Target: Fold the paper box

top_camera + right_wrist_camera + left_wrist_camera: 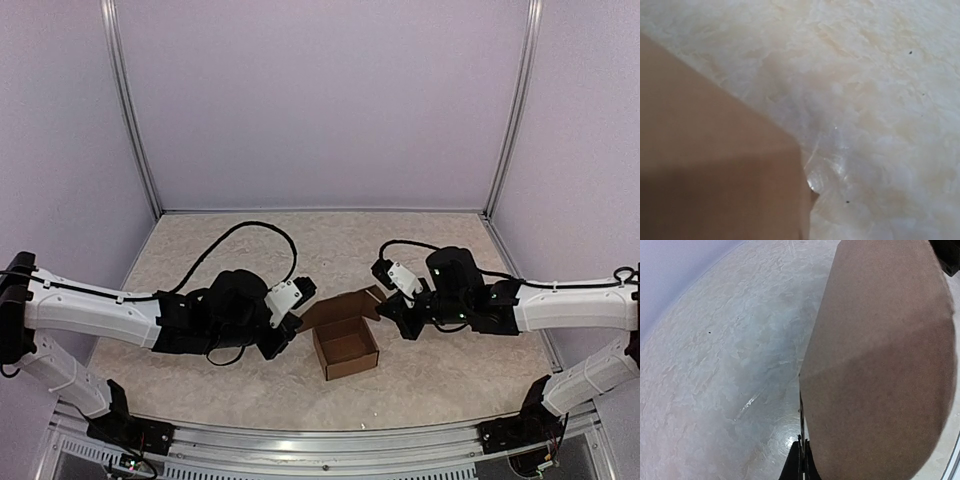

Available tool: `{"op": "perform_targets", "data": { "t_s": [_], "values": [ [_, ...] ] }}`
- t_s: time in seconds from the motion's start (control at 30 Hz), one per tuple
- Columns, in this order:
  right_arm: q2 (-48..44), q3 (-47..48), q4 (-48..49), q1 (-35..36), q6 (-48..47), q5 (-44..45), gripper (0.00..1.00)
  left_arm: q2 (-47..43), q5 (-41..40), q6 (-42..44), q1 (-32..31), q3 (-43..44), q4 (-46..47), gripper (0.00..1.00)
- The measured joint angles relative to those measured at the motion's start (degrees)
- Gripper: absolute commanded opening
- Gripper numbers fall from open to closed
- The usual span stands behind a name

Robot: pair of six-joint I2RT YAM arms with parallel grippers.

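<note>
sitting mid-table [230, 270]: box [346, 350], brown card, upright, top open, flaps splayed to far left and far right
left gripper [291, 327]: at the left flap, fingers [799, 462] together, pinching that flap's edge; card fills the right of its wrist view
right gripper [392, 318]: at the right flap, closed; whether it pinches the flap cannot be told, its fingers unseen in its wrist view, card filling the lower left
arms: box between them
</note>
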Motion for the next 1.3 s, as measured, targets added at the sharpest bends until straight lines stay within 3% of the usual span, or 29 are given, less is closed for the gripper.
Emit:
{"op": "perform_targets", "data": {
  "t_s": [0.23, 0.53, 0.87, 1.3],
  "values": [
    [-2.51, -3.48, 2.89, 1.79, 4.50, 1.60, 0.00, 0.26, -1.11, -2.86, 0.00, 2.73, -2.49, 0.00],
    [-3.74, -4.09, 3.45, 10.86, 13.40, 15.28, 0.00, 1.27, -1.99, -8.70, -0.02, 7.78, -7.43, 0.00],
    [2.47, -1.03, 2.78, 16.00, 23.58, 27.98, 0.00, 5.97, -4.52, -13.38, -1.18, 12.59, -11.30, 0.00],
    [9.14, 5.42, 0.61, 19.87, 29.42, 34.62, 0.00, 7.30, -7.39, -18.95, -1.70, 12.59, -11.43, 0.00]
  ]
}}
